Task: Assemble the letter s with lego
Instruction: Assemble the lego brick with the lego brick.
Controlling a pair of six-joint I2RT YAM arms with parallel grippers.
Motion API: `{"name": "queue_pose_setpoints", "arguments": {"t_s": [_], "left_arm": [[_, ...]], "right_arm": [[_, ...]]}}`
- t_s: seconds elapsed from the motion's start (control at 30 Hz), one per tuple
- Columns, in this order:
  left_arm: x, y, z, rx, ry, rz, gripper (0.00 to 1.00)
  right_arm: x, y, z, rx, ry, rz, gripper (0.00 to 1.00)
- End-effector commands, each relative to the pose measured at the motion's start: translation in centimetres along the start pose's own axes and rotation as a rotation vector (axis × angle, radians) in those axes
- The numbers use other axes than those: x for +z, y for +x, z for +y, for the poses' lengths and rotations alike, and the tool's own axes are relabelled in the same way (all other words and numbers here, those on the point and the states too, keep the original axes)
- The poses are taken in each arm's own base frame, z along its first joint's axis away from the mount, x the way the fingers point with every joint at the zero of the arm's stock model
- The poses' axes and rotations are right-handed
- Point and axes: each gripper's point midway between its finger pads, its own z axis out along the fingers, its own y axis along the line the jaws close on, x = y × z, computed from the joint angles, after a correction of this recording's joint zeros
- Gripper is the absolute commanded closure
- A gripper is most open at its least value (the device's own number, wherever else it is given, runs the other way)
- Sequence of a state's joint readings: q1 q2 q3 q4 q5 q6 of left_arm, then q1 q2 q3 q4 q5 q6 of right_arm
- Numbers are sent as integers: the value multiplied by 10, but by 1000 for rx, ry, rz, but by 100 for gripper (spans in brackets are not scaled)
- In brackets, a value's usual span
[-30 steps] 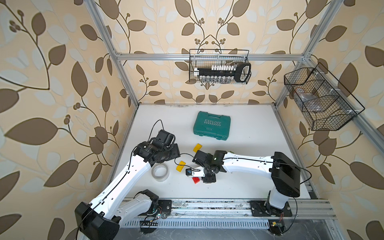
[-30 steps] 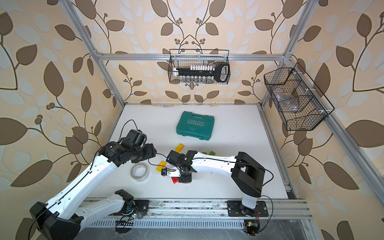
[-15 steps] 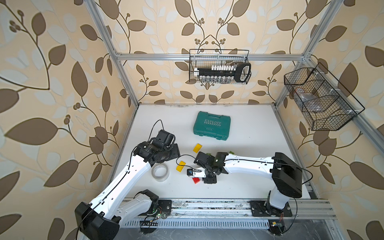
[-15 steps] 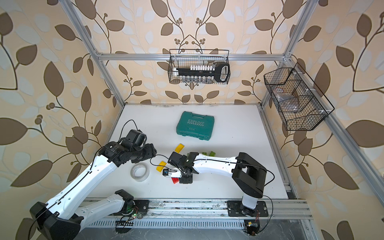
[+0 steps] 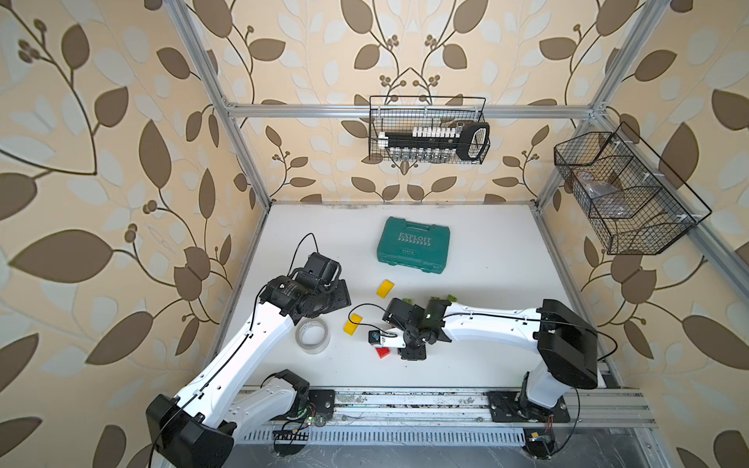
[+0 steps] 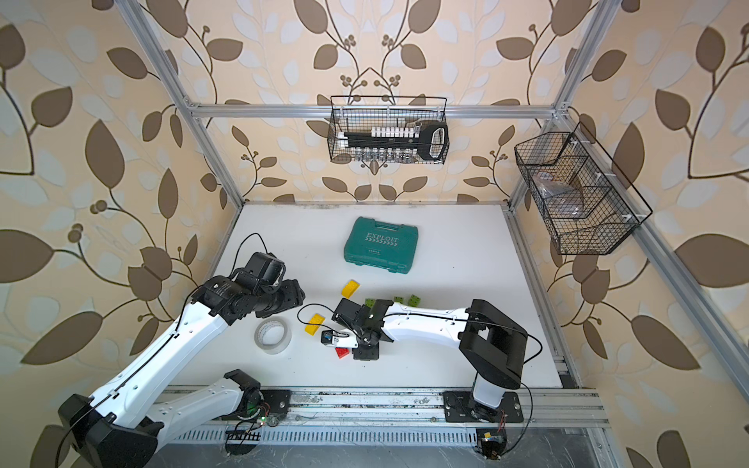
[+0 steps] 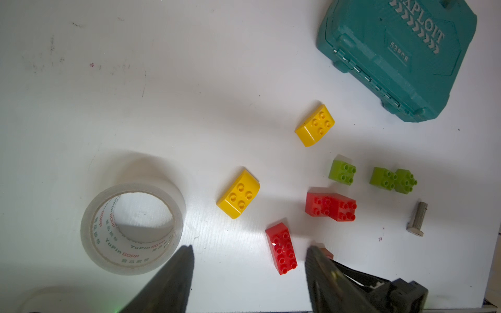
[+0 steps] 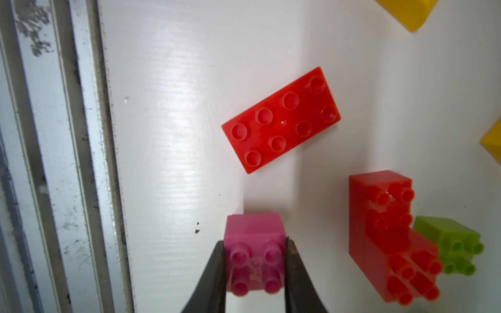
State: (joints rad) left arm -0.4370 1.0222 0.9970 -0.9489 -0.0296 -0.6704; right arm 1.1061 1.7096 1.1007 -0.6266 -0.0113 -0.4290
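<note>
My right gripper is shut on a small pink lego brick, studs toward the camera, low over the white table; whether it touches the table I cannot tell. A long red brick lies just beyond it, and a red L-shaped pair lies beside a green brick. In both top views the right gripper is next to the long red brick. Two yellow bricks and three green ones lie further back. My left gripper hangs open above the table, holding nothing.
A roll of clear tape lies under the left arm's wrist. A teal tool case stands at the back middle. A grey bolt lies past the green bricks. The metal rail runs along the table's front edge.
The right arm has crept slightly to the right with the pink brick in its grip. The left arm has not moved.
</note>
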Motion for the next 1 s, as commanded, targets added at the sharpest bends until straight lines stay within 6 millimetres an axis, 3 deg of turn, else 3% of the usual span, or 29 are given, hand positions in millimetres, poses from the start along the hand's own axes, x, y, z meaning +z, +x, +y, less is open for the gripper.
{"name": "queue_pose_setpoints", "arguments": {"t_s": [0.0,0.33,0.7,0.87,0.97], "left_arm": [[-6,-5,-1,10,7,-18,32],[-5,-6,-2,11,5,-17,32],[-4,-7,-2,15,1,-15,32],[-5,-9,-3,17,0,-16,32],[-6,-10,-3,18,0,-20,31]], "right_arm": [[6,13,11,18,-30,36,90],[20,13,13,52,-19,43,90],[39,41,19,74,-14,120,91],[34,38,17,69,-7,110,89],[21,25,13,53,-4,77,81]]}}
